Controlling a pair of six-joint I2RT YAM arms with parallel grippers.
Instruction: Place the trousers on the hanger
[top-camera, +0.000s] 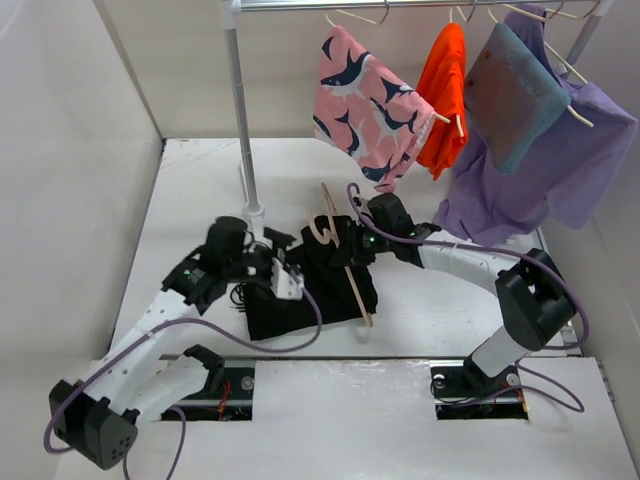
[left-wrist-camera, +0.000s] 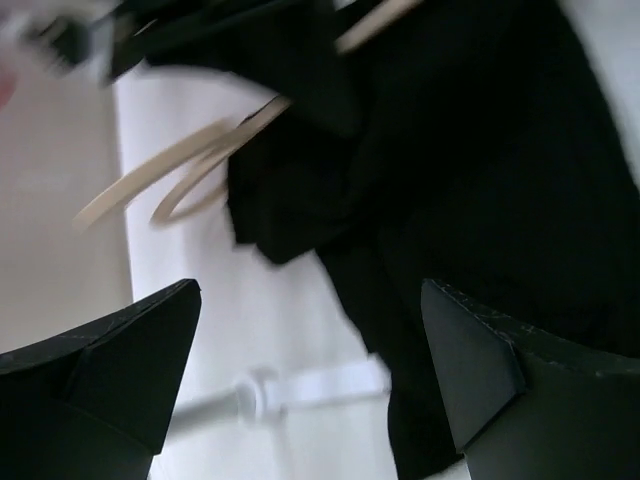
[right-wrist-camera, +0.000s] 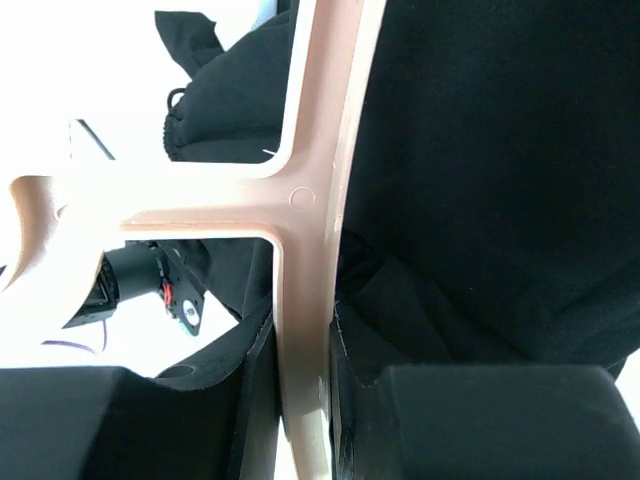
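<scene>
**Item 1.** My left pincer (left-wrist-camera: 310, 295): released. Its two black fingers (left-wrist-camera: 110, 380) stand wide apart with nothing between them. It hovers over the left part of the dark cloth heap.

**Item 2.** My right pincer (right-wrist-camera: 305, 425): clenched, grasping the hanger. Its black pads (right-wrist-camera: 130, 420) press on either side of one straight wooden bar.

**Item 3.** Thin pale beige wooden clothes hanger (top-camera: 358, 290), triangular with a curved hook. It is held tilted at the middle of the surface. Its long bar runs diagonally across the black cloth, and the hook points toward my left arm.

**Item 4.** Large plain black soft-fabric trousers (top-camera: 280, 318), bunched between my two arms and touching the hanger. Part of the cloth lies under the long bar and part sits just beside the grasped bar. Whether a leg passes through the triangle I cannot tell.

**Item 5.** White surface (top-camera: 450, 310), carrying the trousers.

**Item 6.** Clothes rack at the far side, with a white upright pole (top-camera: 237, 110). Hanging from its rail, left to right:
- a pink garment with dark shark print (top-camera: 360, 105)
- an orange garment (top-camera: 445, 95)
- a purple garment (top-camera: 560, 170) with a grey teal-edged panel (top-camera: 510, 90) in front of it
</scene>
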